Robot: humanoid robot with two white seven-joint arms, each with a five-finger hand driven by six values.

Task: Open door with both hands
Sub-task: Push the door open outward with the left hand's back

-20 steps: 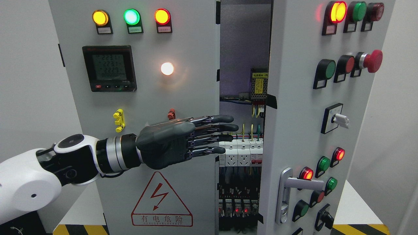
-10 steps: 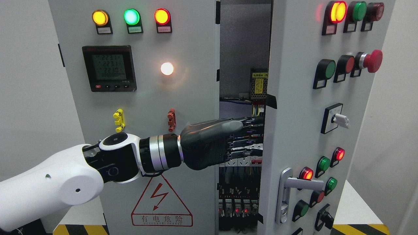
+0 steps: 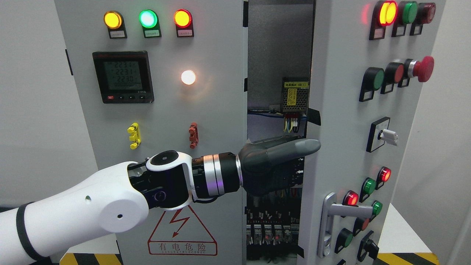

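Observation:
The grey control cabinet has a left door (image 3: 213, 110), which is closed, and a right door (image 3: 342, 140) that stands ajar, with a dark gap between them. My left hand (image 3: 294, 162) comes in from the lower left and sits in that gap at mid height. Its thumb (image 3: 307, 146) lies over the front of the right door's free edge (image 3: 312, 92). The other fingers go behind that edge and are hidden. The right door's silver lever handle (image 3: 349, 210) is lower down, with nothing on it. My right arm does not show.
Inside the gap are a power supply (image 3: 294, 95), wiring and rows of breakers (image 3: 268, 232). The right door carries lamps, push buttons and a red mushroom stop button (image 3: 423, 68). The left door carries a meter (image 3: 123, 77) and a warning triangle (image 3: 182, 230).
My left arm has reached rightwards from in front of the left door into the gap, and its hand has hooked, open, round the right door's edge. That door has swung a little further open.

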